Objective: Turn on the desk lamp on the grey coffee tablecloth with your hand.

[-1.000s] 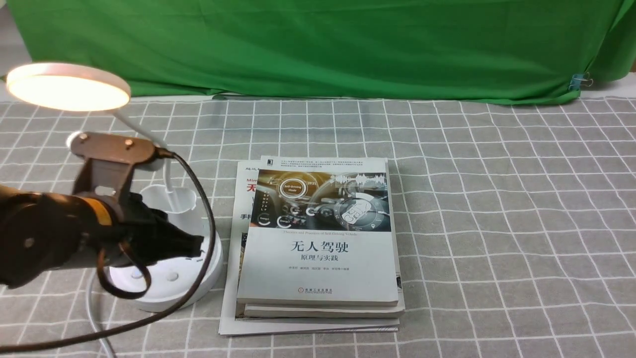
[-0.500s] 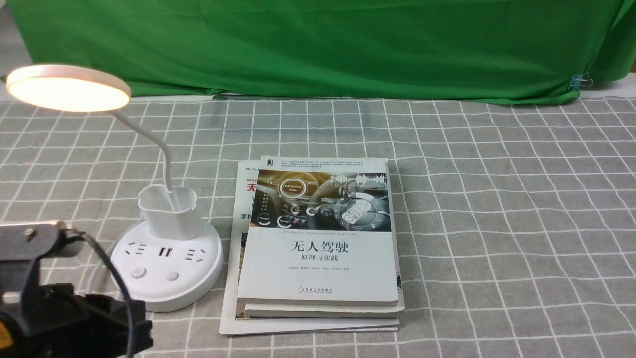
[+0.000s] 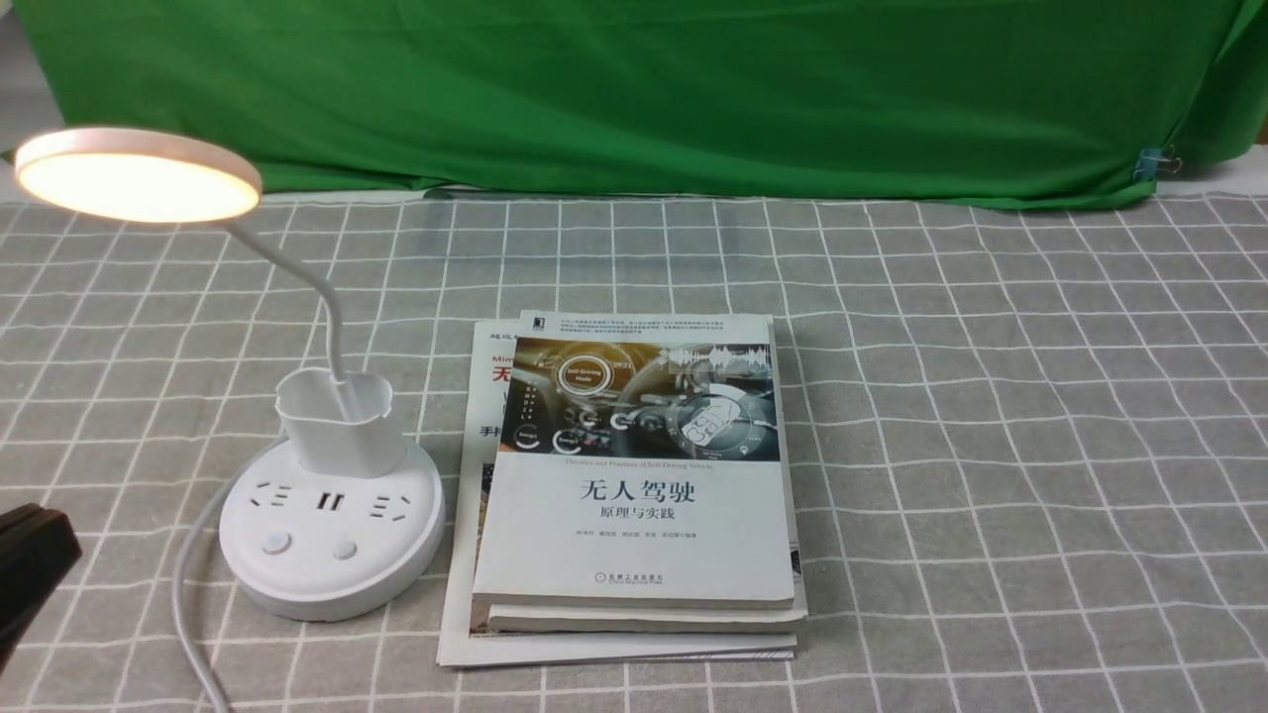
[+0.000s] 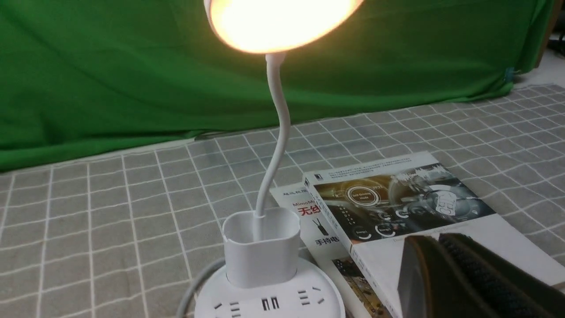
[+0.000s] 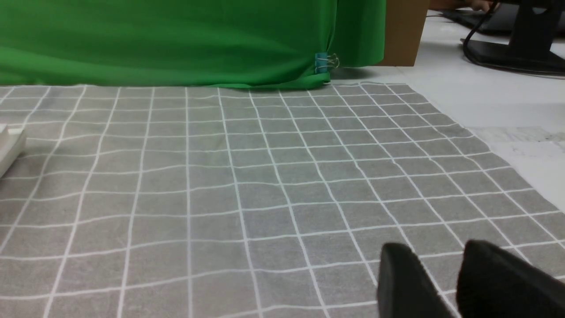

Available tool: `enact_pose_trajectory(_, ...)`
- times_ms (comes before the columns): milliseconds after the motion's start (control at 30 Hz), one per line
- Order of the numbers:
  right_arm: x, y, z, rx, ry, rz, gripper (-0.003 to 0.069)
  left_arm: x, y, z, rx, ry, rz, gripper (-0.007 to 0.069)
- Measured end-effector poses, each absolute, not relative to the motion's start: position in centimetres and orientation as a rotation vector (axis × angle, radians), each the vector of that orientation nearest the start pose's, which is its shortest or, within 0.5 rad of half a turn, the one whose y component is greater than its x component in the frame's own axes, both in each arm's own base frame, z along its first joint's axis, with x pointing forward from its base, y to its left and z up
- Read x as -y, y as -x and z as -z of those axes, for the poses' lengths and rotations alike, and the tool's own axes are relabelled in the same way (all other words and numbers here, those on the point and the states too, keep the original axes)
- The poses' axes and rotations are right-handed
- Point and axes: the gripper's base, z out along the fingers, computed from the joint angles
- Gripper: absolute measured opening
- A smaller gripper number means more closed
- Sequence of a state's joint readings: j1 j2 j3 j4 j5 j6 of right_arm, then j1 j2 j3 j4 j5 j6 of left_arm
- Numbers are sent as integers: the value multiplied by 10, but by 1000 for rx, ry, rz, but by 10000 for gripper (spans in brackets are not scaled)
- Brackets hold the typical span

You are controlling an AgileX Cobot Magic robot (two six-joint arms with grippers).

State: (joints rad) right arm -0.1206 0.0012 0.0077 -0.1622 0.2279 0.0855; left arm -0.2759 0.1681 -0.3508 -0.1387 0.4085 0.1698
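**Front view: lamp lit, my left fingers clear of the base**

The desk lamp [image 3: 332, 540] stands on the left part of the grey coffee tablecloth [image 3: 991, 446], its round base flat on the grid. Its disc head [image 3: 139, 176] glows warm yellow, high at the far left on the bent neck. The small cup [image 3: 337, 421] sits at the far side of the base. The 2 buttons [image 3: 275, 543] lie along the near side, with the sockets between cup and buttons. A white cord [image 3: 193, 584] curls off the base toward the near left edge.

My left gripper [image 4: 435, 240] is apart from the lamp. In the front view only a dark corner of it shows, at the near left edge and left of the base. The left wrist view shows its 2 fingers clenched pad against pad, with nothing between them.

My right gripper [image 5: 435, 249] hangs low over bare cloth on the right, well apart from the lamp. Its fingers are released, with a strip of cloth showing through the gap, and they grasp nothing.

Just right of the base lies a stack of books [image 3: 639, 495], almost touching it. The green backdrop [image 3: 634, 89] hangs along the far edge, with a blue clip [image 3: 1154, 160] at its right end.
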Motion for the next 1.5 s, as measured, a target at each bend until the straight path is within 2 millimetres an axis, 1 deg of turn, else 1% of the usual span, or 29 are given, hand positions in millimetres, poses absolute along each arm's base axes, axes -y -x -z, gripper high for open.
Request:
enact_pose_trajectory(467, 10, -55, -190, -1719, -68, 174, 245, 19, -50, -284, -1678, -317, 211, 4)
enact_pose_trajectory(600, 10, -55, -190, -1719, -68, 174, 245, 19, -51, -279, -1682, -320, 202, 4)
enact_pose_trajectory(667, 10, -55, -190, -1719, -68, 174, 245, 17, -51, -273, -1669, -310, 167, 4)
enact_pose_trajectory(767, 10, -55, -190, -1719, -68, 174, 245, 13, -51, -260, -1632, -278, 90, 4)
enact_pose_trajectory(900, 10, -55, -190, -1719, -68, 174, 245, 6, -50, -233, -1597, -199, -7, 4)
enact_pose_trajectory(967, 10, -55, -190, -1718, -68, 174, 245, 5, -53, -214, -1642, -174, -40, 4)
enact_pose_trajectory(1000, 10, -55, -190, -1718, -68, 174, 245, 4, -53, -210, -1655, -174, -47, 4)
enact_pose_trajectory(1033, 10, -55, -190, -1721, -69, 175, 245, 4, -55, -199, -1694, -167, -59, 4)
enact_pose_trajectory(1067, 10, -55, -190, -1722, -69, 175, 245, 3, -55, -193, -1718, -161, -65, 4)
enact_pose_trajectory(1133, 10, -55, -190, -1722, -69, 175, 245, 3, -55, -189, -1725, -153, -71, 4)
enact_pose_trajectory(1500, 10, -55, -190, -1722, -69, 175, 245, 3, -56, -191, -1704, -140, -60, 18)
